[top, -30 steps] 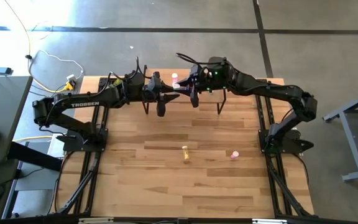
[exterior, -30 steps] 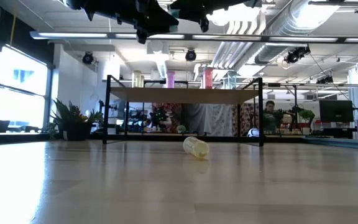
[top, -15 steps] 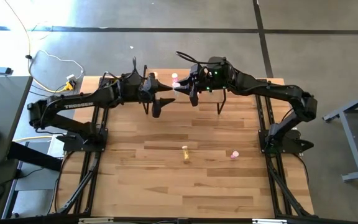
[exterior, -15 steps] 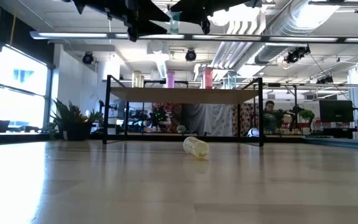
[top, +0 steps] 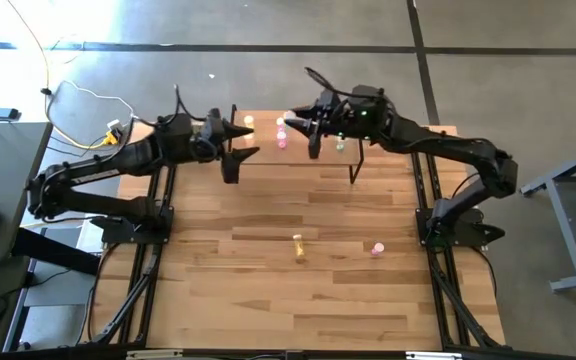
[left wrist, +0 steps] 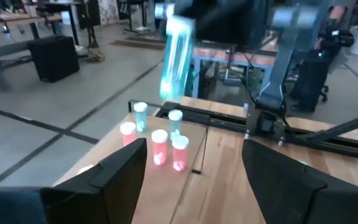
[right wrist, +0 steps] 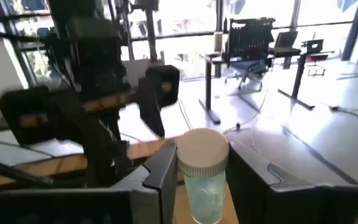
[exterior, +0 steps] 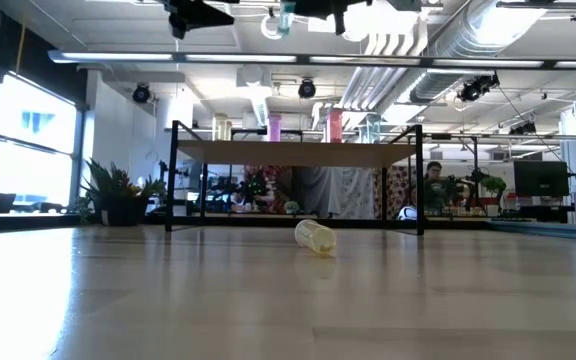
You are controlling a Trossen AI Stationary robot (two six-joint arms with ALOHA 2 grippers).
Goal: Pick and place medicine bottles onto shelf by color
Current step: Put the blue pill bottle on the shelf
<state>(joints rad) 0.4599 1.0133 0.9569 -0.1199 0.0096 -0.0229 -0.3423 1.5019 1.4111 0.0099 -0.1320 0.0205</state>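
Observation:
My right gripper is high over the shelf, shut on a pale green bottle with a white cap; the left wrist view also shows this bottle. My left gripper hangs open and empty a little to the left of it, above the shelf's left end. Pink bottles and green ones stand upright on the shelf top, and a yellow one stands near its far left corner. My right gripper pinches the green bottle between its two fingers, on the upper body just under the cap. The fingers lie about level and point toward the table's left. The bottle is nearly upright, cap up, lifted clear above the shelf.
A yellow bottle lies on its side on the tabletop in front of the shelf, seen in the low view as a yellow bottle. A pink bottle stands to its right. The tabletop's near half is bare wood.
My left gripper has opened, let go of the green bottle and drawn back toward the table's left edge, rising a little. The bottle has stayed in my right gripper, which has lifted slightly and turned a bit.

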